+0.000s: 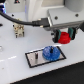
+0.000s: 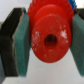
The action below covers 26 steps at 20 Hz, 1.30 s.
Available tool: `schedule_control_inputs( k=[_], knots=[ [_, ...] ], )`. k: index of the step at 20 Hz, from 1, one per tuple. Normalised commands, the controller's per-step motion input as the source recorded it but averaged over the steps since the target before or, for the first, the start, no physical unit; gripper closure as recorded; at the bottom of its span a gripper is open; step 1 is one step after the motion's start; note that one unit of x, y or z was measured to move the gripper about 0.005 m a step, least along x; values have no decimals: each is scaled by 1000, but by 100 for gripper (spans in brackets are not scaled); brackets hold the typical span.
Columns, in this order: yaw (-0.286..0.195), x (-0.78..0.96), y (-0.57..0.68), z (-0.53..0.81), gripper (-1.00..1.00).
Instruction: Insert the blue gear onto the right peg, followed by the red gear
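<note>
in the exterior view the arm [image 1: 47, 12] reached in from the top of the frame, its wrist bent down so that the claw [image 1: 64, 37] hung above the white counter [image 1: 15, 57], up and toward the exterior view's right of the plate. the claw was clenched on the red gear [image 1: 63, 38], which showed between its dark fingers, clear of the counter. below it lay the grey plate [image 1: 34, 58] with its black rim. the blue gear [image 1: 50, 53] sat flat on the plate's end toward the exterior view's right, the right peg's dark tip sticking up through its centre hole. a thin dark pin [image 1: 37, 56] rose from the plate's other half, bare.

in the wrist view the red gear [image 2: 50, 39] filled the middle, its round hub and centre hole facing the camera. a teal pad [image 2: 22, 42] pressed against its round hub on one side, a second pad [image 2: 80, 42] on the other. the view was blurred.
</note>
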Motion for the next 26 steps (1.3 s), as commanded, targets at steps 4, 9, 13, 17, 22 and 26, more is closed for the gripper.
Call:
schedule_control_inputs(
  k=[4,9,13,17,22,26],
  knots=[
    [0,226,-224,-25,100],
    [0,80,-178,-97,100],
    [0,42,-136,-146,100],
    [0,77,-172,-187,100],
    [0,68,-159,-233,100],
    [0,51,-27,-3,100]
  ],
)
